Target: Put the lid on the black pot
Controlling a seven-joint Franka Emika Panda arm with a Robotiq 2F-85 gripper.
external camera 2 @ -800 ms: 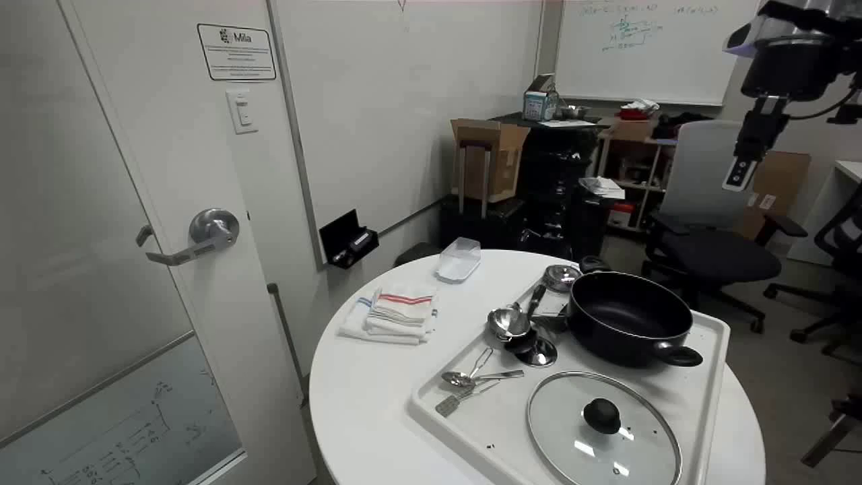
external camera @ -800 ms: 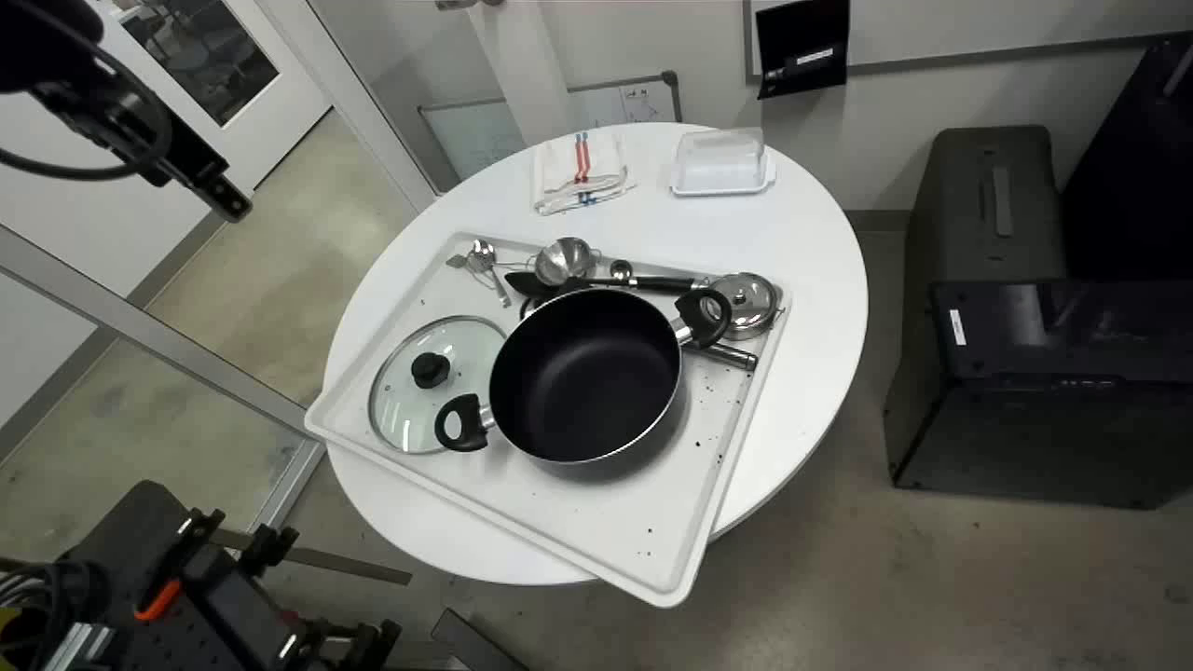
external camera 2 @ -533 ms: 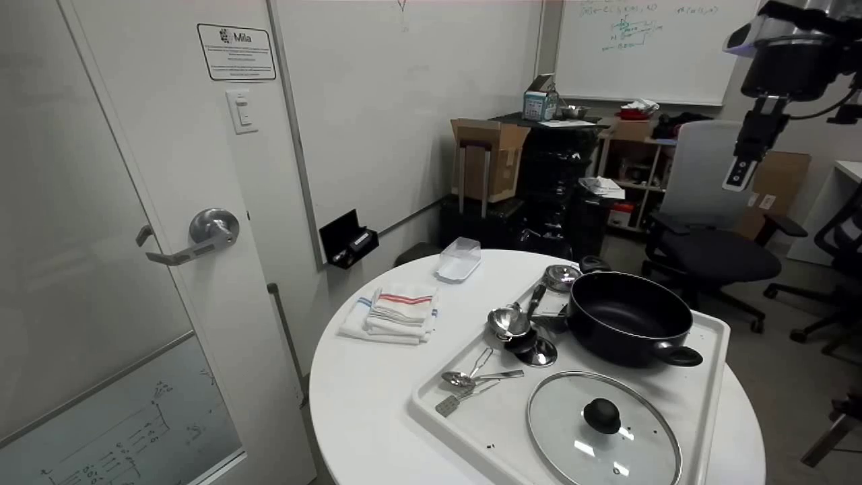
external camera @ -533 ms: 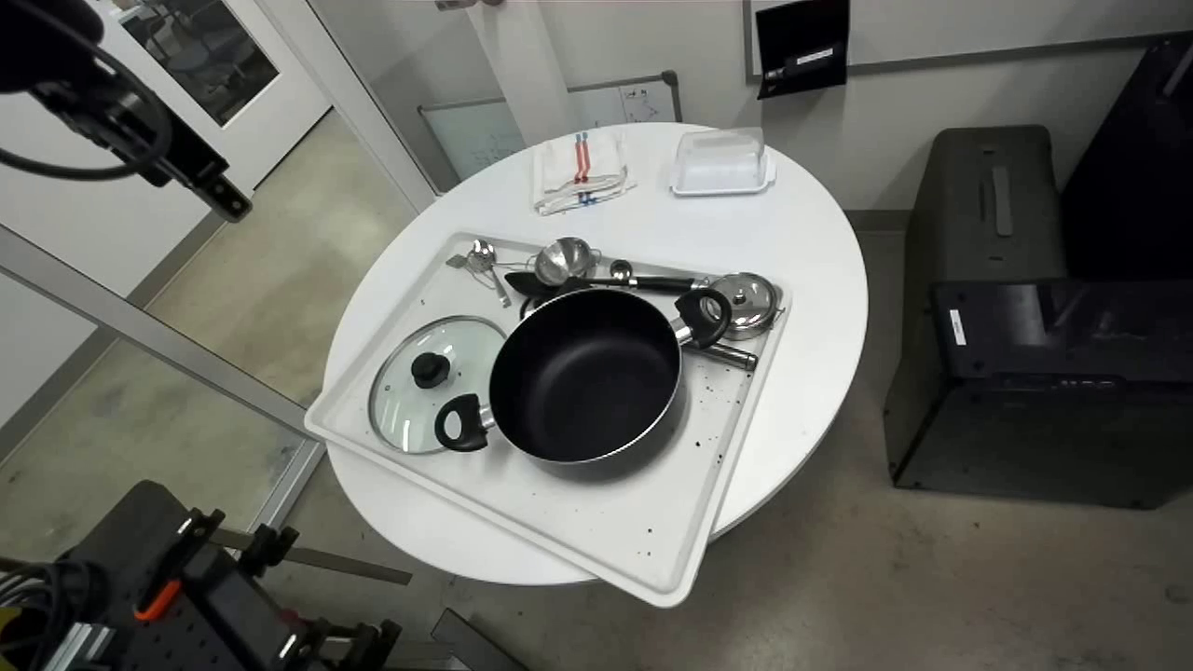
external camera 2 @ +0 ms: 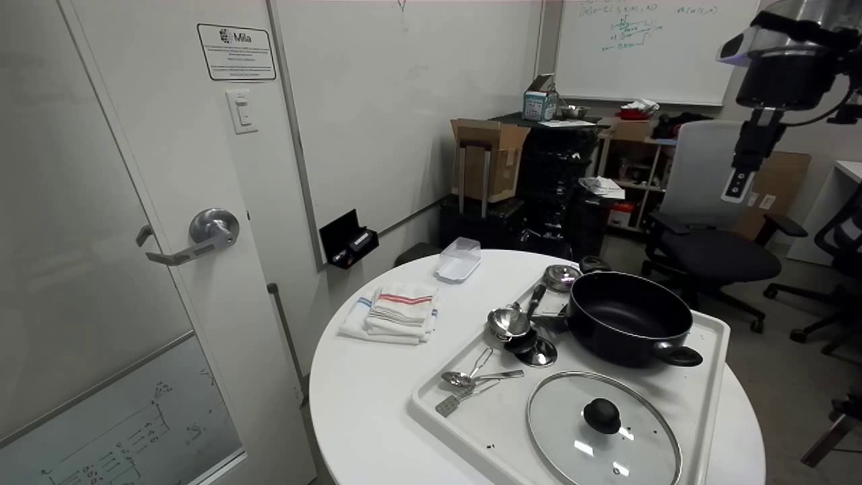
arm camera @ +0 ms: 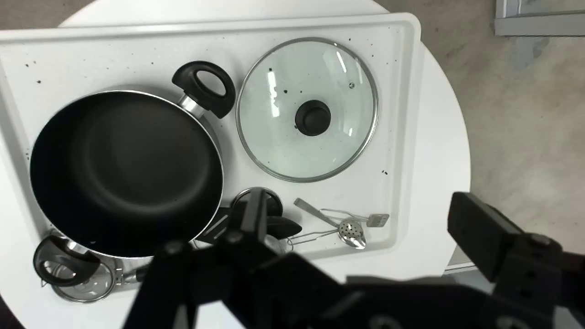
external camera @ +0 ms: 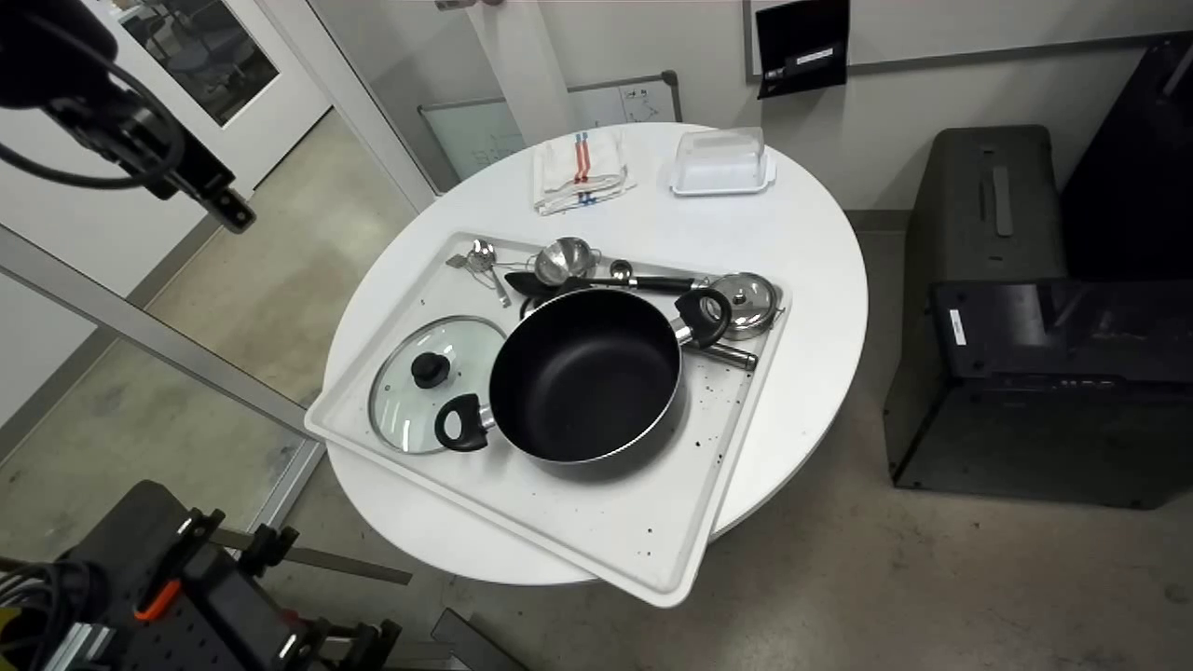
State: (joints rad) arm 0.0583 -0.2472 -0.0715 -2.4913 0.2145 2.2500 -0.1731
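The lid (external camera: 419,401), clear glass with a metal rim and black knob, lies flat on the white tray in both exterior views (external camera 2: 599,441). The black pot (external camera: 587,377) stands upright and uncovered beside it; it also shows in an exterior view (external camera 2: 630,316). One pot handle points towards the lid. In the wrist view the lid (arm camera: 274,123) is ahead of the fingers and the pot (arm camera: 132,169) is to its left. My gripper (arm camera: 358,205) has its fingers wide apart with nothing between them. It hangs above and away from the tray in both exterior views (external camera: 233,212) (external camera 2: 737,187).
The tray (external camera: 596,513) sits on a round white table (external camera: 820,280). Small metal utensils (external camera 2: 471,380), a strainer (external camera: 564,261) and a small metal pot (external camera: 746,303) crowd the pot. Folded towels (external camera: 580,172) and a clear plastic container (external camera: 719,163) lie beyond the tray.
My gripper and arm have moved slightly downward in both exterior views. The lid, pot and other things have stayed where they were.
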